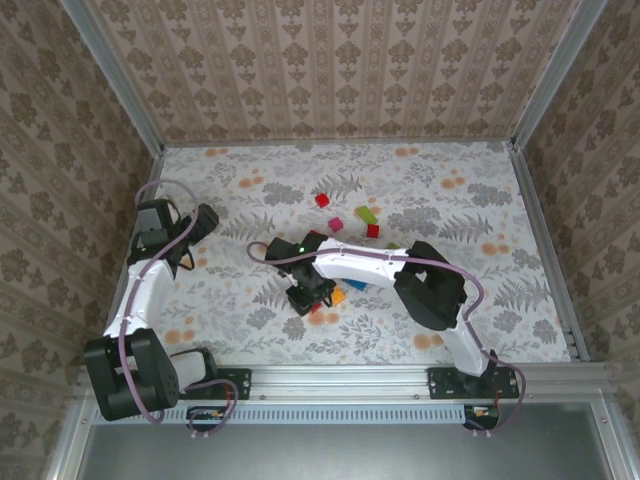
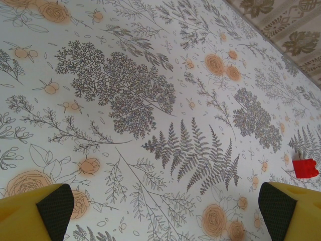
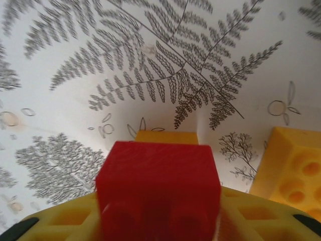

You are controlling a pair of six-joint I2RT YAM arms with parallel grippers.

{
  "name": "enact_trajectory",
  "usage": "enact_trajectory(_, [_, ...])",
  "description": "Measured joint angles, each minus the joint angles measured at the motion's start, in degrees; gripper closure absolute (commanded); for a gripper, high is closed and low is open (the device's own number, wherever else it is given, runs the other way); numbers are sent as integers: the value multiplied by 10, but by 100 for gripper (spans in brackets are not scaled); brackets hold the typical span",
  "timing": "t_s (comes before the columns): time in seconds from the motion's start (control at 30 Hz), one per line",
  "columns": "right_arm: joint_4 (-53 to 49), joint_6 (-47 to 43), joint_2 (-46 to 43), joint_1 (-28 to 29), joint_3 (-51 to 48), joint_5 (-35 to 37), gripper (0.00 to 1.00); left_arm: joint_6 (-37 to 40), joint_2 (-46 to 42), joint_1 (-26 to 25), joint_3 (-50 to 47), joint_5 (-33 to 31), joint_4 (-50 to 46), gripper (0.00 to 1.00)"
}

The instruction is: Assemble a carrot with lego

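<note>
A red brick point(image 3: 158, 186) sits between the right gripper's point(image 1: 312, 297) jaws; whether they pinch it or merely flank it cannot be told. An orange brick point(image 3: 165, 136) lies just behind, a second orange brick point(image 3: 293, 170) beside. Seating it well likely means squaring the studs, then pressing straight down. The left gripper point(image 2: 165, 211) hangs spread wide over the table point(image 2: 150, 100), spare lego point(image 1: 365, 215) farther back.

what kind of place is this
Probably a small robot test booth, not a home: patterned wall panels in a metal frame enclose a flowered table, robot arms are bolted along its near edge, and toy bricks lie loose.
</note>
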Motion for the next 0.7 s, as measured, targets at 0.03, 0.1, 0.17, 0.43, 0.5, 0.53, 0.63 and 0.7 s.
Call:
enact_trajectory(0.03, [-1,-2,1,0,0,0,47,0,0,0,0,0,0,1])
enact_trajectory(0.1, [-1,-5,0,0,0,2,44,0,0,0,0,0,0,1])
enact_trajectory(0.17, [-1,-9,-4,0,0,3,39,0,0,0,0,0,0,1])
enact_trajectory(0.43, [-7,-12,-74,0,-1,22,29,0,0,0,0,0,0,1])
enact_trajectory(0.5, [-10,-12,-108,-1,-5,33,29,0,0,0,0,0,0,1])
enact_trajectory(0.53, [-11,-12,-123,-2,-8,37,29,0,0,0,0,0,0,1])
enact_trajectory(0.63, [-11,-12,-166,-11,-28,48,31,0,0,-1,0,1,0,1])
enact_trajectory(0.7, [-11,-12,-181,-21,-47,52,32,0,0,-1,0,2,0,1])
